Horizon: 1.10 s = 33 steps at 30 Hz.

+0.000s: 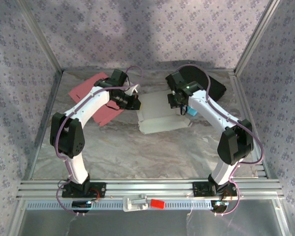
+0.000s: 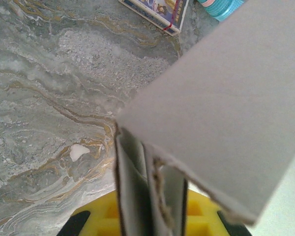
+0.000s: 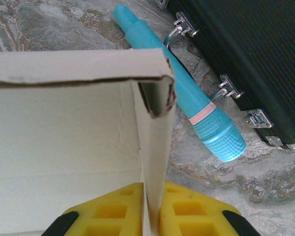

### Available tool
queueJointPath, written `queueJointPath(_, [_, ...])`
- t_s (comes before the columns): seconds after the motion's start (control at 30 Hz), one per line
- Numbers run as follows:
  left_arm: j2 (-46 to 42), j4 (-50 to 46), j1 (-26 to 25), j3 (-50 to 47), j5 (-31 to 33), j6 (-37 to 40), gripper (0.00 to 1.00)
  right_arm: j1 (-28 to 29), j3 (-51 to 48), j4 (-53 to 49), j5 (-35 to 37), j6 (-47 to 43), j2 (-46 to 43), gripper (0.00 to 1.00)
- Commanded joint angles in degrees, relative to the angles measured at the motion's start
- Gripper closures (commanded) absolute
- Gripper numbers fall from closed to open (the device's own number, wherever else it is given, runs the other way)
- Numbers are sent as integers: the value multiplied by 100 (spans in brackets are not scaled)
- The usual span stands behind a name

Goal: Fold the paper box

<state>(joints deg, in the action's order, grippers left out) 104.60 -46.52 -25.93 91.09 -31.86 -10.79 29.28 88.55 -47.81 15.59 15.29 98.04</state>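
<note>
The white paper box (image 1: 160, 119) lies partly folded in the middle of the marbled table. My left gripper (image 1: 134, 102) is at its left edge. In the left wrist view the yellow fingers (image 2: 96, 221) are shut on upright folded layers of the box (image 2: 226, 108), and a large flap hangs over them. My right gripper (image 1: 181, 104) is at the box's right side. There its yellow fingers (image 3: 113, 211) pinch the upright side wall of the box (image 3: 64, 147) near a torn-looking corner.
A teal pen-like tool (image 3: 187, 93) lies just right of the box, beside a black case (image 3: 246, 49) at the back right (image 1: 209, 81). A red folder (image 1: 96, 98) lies under the left arm. A printed packet (image 2: 157, 10) sits beyond the box.
</note>
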Motion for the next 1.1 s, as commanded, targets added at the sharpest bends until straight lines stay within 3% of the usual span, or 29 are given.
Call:
queueJointPath(0.0, [9,12,-90,249,-290,51,100,-1,213,94,-160,58,56,83])
queueJointPath(0.37, [26,7,-90,268,-279,50,100,-44,374,-29,159,96,184,80])
queueJointPath(0.57, [52,12,-95,275,-268,41,100,77,548,-243,613,281,333,92])
queueJointPath(0.63, [60,7,-95,286,-251,41,100,151,596,-325,828,363,354,100])
queueJointPath(0.9, [122,-158,-169,484,239,-237,100,632,1294,-1645,2410,1442,851,100])
queueJointPath(1.07, [122,-279,-370,532,777,-483,100,849,1670,-2388,2780,1964,1281,100])
